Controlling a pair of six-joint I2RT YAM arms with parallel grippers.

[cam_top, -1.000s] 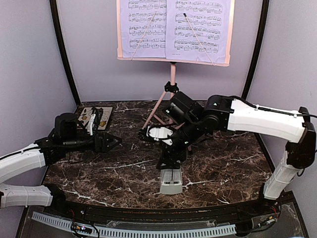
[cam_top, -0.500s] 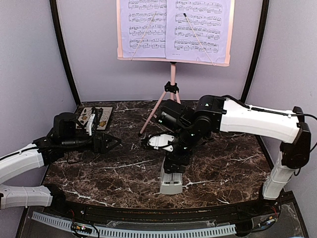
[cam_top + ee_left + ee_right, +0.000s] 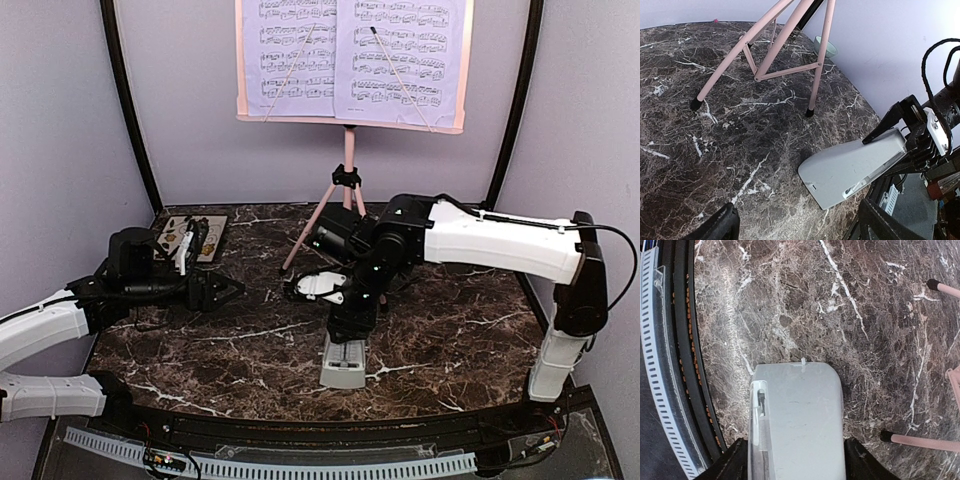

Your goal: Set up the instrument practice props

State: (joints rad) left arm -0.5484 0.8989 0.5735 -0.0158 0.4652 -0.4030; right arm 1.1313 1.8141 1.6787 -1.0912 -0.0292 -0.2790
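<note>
The white metronome [image 3: 343,365] is near the table's front edge, standing on its wide end. My right gripper [image 3: 350,325] comes down on its narrow end. In the right wrist view both fingers [image 3: 735,460] are closing in on the sides of the metronome [image 3: 800,415]. At the back stands the pink music stand [image 3: 348,170] with two lavender sheet-music pages [image 3: 290,55] on its desk. My left gripper [image 3: 225,290] hovers open at the left, well apart from the metronome [image 3: 850,167], with nothing between its fingers.
A floral tile [image 3: 195,238] lies at the back left, behind my left arm. A small pale green bowl [image 3: 826,47] sits by the wall beyond the stand's tripod legs [image 3: 765,35]. One pink leg [image 3: 925,441] ends close behind the metronome.
My right arm has swung in and lowered onto the metronome, and its fingers are closing in on its sides. The left arm has barely moved.
</note>
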